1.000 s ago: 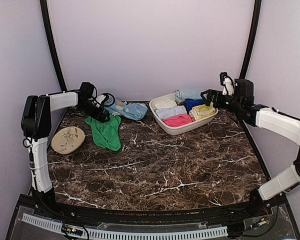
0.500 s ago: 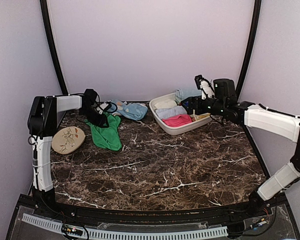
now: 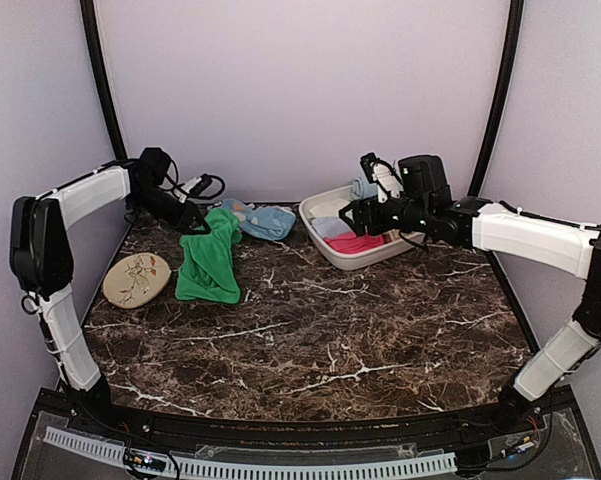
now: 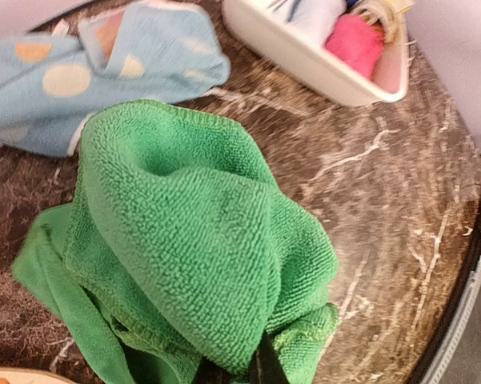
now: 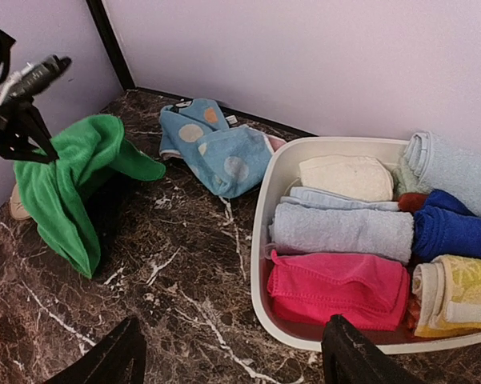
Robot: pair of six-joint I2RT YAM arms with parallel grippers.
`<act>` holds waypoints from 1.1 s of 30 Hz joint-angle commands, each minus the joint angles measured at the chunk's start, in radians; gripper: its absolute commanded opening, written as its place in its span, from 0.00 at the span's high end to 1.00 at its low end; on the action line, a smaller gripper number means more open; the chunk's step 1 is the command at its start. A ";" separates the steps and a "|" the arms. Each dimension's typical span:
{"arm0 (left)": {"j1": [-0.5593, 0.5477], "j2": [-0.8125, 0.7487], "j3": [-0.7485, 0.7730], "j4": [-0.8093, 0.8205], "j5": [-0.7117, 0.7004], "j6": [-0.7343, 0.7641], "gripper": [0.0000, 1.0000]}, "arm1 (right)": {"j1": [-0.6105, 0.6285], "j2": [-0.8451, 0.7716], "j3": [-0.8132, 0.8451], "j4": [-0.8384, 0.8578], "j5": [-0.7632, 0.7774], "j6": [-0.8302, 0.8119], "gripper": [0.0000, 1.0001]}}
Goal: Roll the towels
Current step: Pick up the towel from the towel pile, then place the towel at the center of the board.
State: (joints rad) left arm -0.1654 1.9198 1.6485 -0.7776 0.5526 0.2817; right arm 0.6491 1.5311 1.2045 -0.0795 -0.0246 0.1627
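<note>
Green towel point(image 3: 208, 262) hangs from the left gripper point(image 3: 199, 225), whose jaws are clenched on its upper fold. Right gripper point(image 5: 236, 360), jaws spread wide and empty, hovers beside the white tub point(image 5: 266, 210).

Soft even lighting, faint shadows, left wrist view's upper edge blurred

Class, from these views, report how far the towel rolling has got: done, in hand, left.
Done: rolled towels fill the white tub. In hand: the left jaws hold the green towel up by an edge, unrolled. Left: rolling it, then perhaps the blue spotted towel lying crumpled near the back wall. The right jaws hang open, empty.
</note>
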 commanded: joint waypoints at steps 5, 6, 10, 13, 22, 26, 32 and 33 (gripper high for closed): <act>-0.038 -0.305 -0.250 -0.078 0.291 -0.024 1.00 | 0.065 -0.010 0.024 -0.041 0.002 -0.013 0.27; -0.056 -0.317 -0.287 -0.074 0.300 -0.023 1.00 | 0.072 -0.017 0.013 -0.044 0.001 -0.011 0.27; -0.151 -0.313 -0.374 -0.056 0.297 -0.016 0.96 | 0.099 -0.055 -0.037 -0.055 -0.004 0.012 0.28; -0.227 -0.275 -0.401 -0.034 0.347 -0.031 0.81 | 0.118 -0.083 -0.090 -0.062 0.008 0.028 0.28; -0.224 -0.139 -0.179 -0.204 0.414 0.224 0.30 | 0.149 -0.147 -0.176 -0.101 0.028 0.082 0.29; -0.166 -0.062 -0.067 -0.158 0.253 0.275 0.31 | 0.204 -0.117 -0.200 -0.090 0.030 0.118 0.29; -0.206 0.082 -0.034 -0.056 -0.029 0.294 0.35 | 0.263 -0.038 -0.203 -0.062 0.023 0.158 0.30; -0.207 0.107 -0.023 -0.066 -0.036 0.289 0.35 | 0.269 -0.031 -0.202 -0.058 0.021 0.161 0.30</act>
State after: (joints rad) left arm -0.3393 1.9354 1.6047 -0.8539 0.6918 0.5323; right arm 0.8906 1.4624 1.0149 -0.1787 -0.0040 0.2840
